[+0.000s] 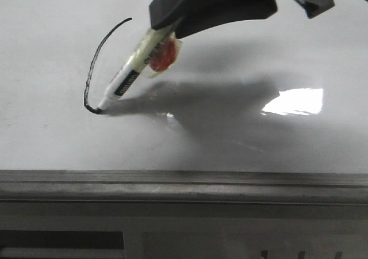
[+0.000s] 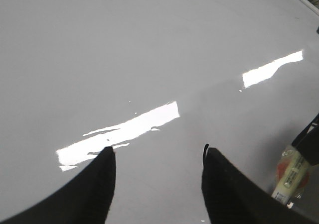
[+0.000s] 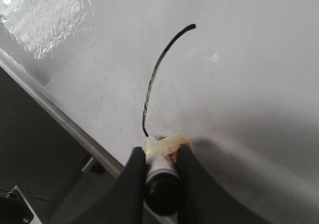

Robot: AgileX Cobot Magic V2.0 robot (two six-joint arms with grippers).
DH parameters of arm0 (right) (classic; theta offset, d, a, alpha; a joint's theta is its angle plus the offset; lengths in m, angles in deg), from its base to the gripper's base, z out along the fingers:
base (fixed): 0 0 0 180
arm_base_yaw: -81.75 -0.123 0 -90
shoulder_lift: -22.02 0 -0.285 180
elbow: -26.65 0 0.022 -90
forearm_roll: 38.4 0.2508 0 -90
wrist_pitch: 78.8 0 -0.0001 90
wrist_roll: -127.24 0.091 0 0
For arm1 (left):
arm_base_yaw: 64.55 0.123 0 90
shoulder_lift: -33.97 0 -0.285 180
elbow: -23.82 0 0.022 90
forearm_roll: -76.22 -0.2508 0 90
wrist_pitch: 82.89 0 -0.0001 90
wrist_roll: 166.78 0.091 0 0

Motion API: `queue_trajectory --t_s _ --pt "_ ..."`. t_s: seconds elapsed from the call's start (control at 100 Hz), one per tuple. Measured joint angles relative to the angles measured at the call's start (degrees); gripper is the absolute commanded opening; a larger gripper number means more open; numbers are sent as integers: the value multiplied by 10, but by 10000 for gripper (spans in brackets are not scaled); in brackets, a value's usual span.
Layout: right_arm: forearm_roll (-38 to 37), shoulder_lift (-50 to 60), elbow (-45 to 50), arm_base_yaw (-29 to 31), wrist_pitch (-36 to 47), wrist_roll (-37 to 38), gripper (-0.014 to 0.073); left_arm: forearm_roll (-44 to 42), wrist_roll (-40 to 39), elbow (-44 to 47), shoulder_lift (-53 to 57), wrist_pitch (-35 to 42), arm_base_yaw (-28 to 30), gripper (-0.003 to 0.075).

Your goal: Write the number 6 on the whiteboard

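Only the long curved upper stroke of the number 6 (image 1: 95,63) is drawn on the glossy white whiteboard (image 1: 52,138). The tape-wrapped white marker (image 1: 123,85) is pinched by the right gripper (image 3: 160,159), its tip touching the stroke's lower end, its barrel slanting away; the loop remains undrawn. The left gripper (image 2: 157,184) is spread.

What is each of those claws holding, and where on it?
The right gripper grips the marker by its upper barrel near the taped end, tip on the whiteboard. The left gripper is open and holds nothing.
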State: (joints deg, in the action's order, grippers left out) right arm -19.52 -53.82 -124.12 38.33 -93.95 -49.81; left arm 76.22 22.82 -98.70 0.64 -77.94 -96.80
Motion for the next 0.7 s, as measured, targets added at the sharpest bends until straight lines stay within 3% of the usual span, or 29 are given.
queue_trajectory --t_s 0.27,0.7 --pt "-36 0 -42 15 -1 -7 -63 0 0 0 0 0 0 367" --pt "-42 -33 -69 -12 1 -13 -64 0 0 0 0 0 0 367"
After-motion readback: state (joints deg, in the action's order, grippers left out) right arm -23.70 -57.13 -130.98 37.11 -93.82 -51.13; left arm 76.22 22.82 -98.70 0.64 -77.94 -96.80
